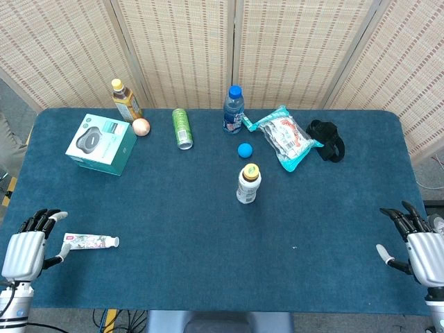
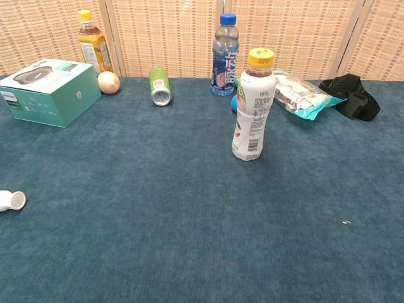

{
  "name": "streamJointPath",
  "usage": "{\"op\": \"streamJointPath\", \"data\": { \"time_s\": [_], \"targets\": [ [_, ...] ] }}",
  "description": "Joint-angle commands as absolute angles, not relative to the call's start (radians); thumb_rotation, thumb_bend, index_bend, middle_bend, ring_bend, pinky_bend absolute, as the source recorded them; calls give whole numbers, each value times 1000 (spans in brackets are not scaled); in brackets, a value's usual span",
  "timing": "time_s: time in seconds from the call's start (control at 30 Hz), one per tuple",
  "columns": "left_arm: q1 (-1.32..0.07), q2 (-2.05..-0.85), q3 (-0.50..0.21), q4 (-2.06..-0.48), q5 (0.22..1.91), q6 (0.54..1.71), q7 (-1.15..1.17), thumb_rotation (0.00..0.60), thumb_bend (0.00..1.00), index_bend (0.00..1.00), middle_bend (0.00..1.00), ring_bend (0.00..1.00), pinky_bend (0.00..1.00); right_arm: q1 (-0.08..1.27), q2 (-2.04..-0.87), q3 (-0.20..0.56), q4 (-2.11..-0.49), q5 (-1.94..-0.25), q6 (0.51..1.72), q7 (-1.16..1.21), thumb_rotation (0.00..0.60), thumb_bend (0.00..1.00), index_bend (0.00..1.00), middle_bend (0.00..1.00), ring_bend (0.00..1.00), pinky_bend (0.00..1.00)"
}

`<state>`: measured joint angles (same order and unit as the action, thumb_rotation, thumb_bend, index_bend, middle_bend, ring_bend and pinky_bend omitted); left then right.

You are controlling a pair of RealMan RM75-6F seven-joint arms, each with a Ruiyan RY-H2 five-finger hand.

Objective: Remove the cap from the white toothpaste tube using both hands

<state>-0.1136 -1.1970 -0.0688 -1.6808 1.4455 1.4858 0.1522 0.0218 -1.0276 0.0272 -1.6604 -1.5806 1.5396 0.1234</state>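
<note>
The white toothpaste tube [image 1: 90,241] lies flat near the table's front left, its white cap pointing right. In the chest view only its capped end [image 2: 11,201] shows at the left edge. My left hand [image 1: 28,246] hovers just left of the tube, fingers spread and holding nothing; its thumb reaches close to the tube's flat end. My right hand [image 1: 416,243] hovers at the front right corner, far from the tube, fingers apart and empty. Neither hand shows in the chest view.
A white drink bottle with a yellow cap [image 1: 248,184] stands mid-table. Along the back are a teal box [image 1: 101,143], a yellow-capped bottle [image 1: 125,99], an egg [image 1: 141,127], a lying green can [image 1: 182,128], a blue-capped bottle [image 1: 234,110], a blue ball [image 1: 244,150], a snack bag [image 1: 283,137] and a black strap [image 1: 326,140].
</note>
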Motion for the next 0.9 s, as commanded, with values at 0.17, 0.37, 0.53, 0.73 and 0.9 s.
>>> {"op": "streamJointPath", "data": {
  "time_s": [0.17, 0.37, 0.53, 0.73, 0.9],
  "targets": [
    [-129, -1199, -64, -1671, 1454, 1460, 157, 600, 220, 248, 203, 130, 165, 22, -1027, 46, -1658, -1591, 1572, 134, 600, 215, 208, 263, 117, 229],
    [-143, -1218, -62, -1634, 1454, 1435, 149, 600, 219, 271, 219, 132, 166, 23, -1025, 64, -1658, -1593, 1601, 136, 600, 214, 208, 263, 117, 229],
    [-162, -1255, -57, -1592, 1436, 1391, 169, 600, 201, 303, 231, 132, 165, 23, -1021, 62, -1658, -1589, 1594, 139, 600, 214, 208, 263, 117, 229],
    [-178, -1301, -56, -1547, 1411, 1354, 185, 600, 160, 320, 234, 132, 165, 21, -1021, 60, -1658, -1587, 1593, 140, 600, 215, 208, 263, 117, 229],
    [-193, -1332, -49, -1496, 1397, 1317, 196, 600, 152, 320, 236, 132, 165, 13, -1019, 56, -1656, -1584, 1599, 147, 600, 214, 208, 263, 117, 229]
  ]
}}
